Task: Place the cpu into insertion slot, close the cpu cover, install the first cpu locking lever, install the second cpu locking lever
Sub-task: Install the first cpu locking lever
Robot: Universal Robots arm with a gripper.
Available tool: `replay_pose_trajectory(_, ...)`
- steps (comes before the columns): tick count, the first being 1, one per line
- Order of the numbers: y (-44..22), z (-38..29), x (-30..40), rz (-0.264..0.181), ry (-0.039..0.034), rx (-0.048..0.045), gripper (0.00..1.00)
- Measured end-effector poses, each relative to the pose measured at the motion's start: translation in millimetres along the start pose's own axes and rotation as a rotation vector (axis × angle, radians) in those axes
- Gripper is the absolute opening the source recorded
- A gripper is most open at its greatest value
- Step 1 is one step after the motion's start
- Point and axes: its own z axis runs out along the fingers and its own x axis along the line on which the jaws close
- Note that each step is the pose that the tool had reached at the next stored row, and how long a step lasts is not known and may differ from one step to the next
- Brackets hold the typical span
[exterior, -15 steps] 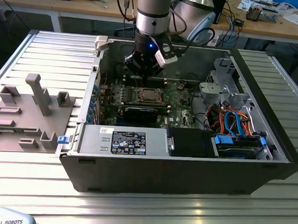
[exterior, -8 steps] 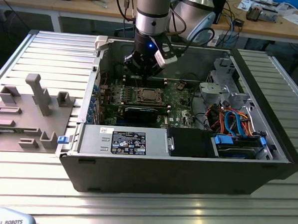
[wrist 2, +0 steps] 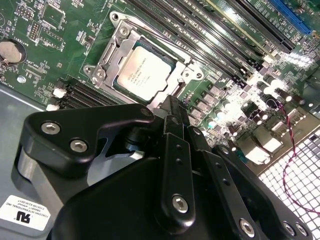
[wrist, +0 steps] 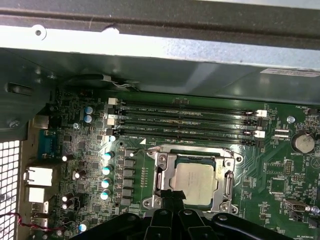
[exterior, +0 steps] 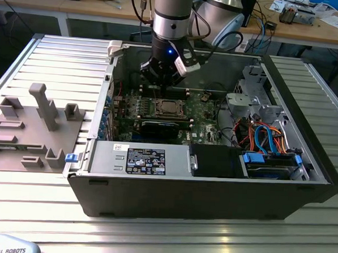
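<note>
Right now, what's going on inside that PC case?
The arm's pincer is down inside the open computer case, hovering just over one edge of the insertion slot on the green motherboard. The cpu already sits in the slot, and the cpu cover lies flat around it, its window framing the chip. The pincer's tips look pressed together and hold nothing.

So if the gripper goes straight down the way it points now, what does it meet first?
Most likely the edge of the cpu cover around the cpu, since the gripper points at that edge in the first wrist view. How much gap remains is hard to judge.
</note>
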Motion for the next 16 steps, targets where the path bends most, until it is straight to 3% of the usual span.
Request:
replay_pose_trajectory(12, 1.8, 1.3, 1.1, 0.0, 0.0, 0.0, 0.11)
replay_pose_trajectory(16, 2.5, 1.5, 4.4, 0.0, -0.0001, -0.0016, 0.11)
